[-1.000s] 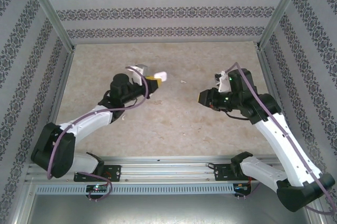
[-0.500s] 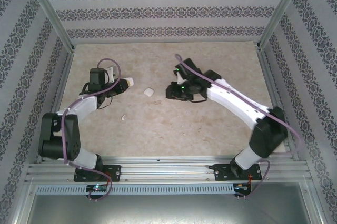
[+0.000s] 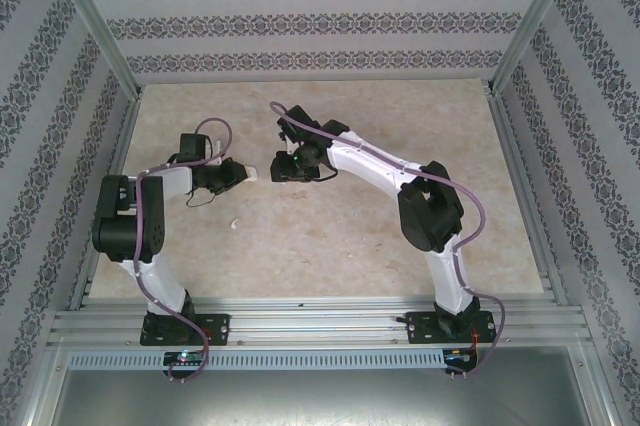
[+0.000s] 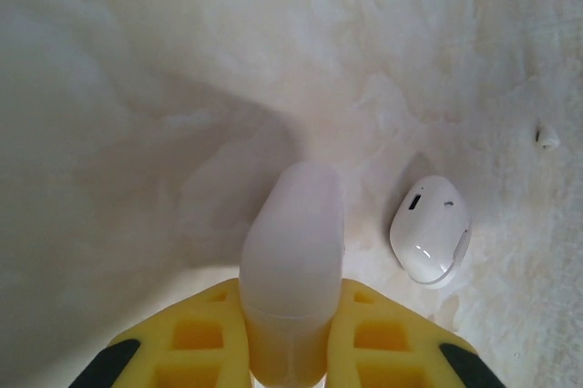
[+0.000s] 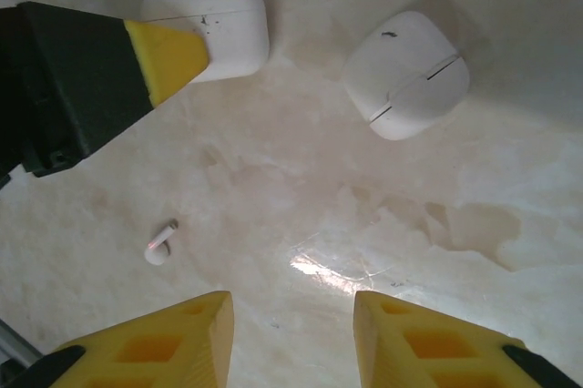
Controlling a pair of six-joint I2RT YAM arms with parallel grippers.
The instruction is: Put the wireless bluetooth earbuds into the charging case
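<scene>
**Top external view.** Within the last second the right arm (image 3: 430, 211) has swung in from the right side of the counter (image 3: 400, 256). It now stretches across the counter, with the right tool (image 3: 283, 168) just beside the held case (image 3: 250, 174). The left arm (image 3: 135, 221) has folded back, elbow raised and forearm roughly level, and has drawn that case leftward in the left tool (image 3: 240, 174). One earbud (image 3: 233, 223) lies on the counter on the near side of the held case, apart from it. With the two tools this close, a two-handed step looks to be in preparation. No earbud appears seated yet.

**Left wrist view.** The left tool's yellow fingers (image 4: 200, 338) are clamped on the held case, which juts forward between them above the counter. A loose case (image 4: 430, 229) lies just right of the held case without touching it. A small white piece (image 4: 547, 137), likely an earbud, lies farther off on the same side.

**Right wrist view.** The right tool's jaws have widened and stand apart with nothing between them, pointing down at bare counter. The held case sits at upper left, pinched by a left fingertip. The loose case lies to its right, with the lid seam apparently shut. The earbud lies below the held case, well apart from it. It cannot be told which of these the right tool will take.
</scene>
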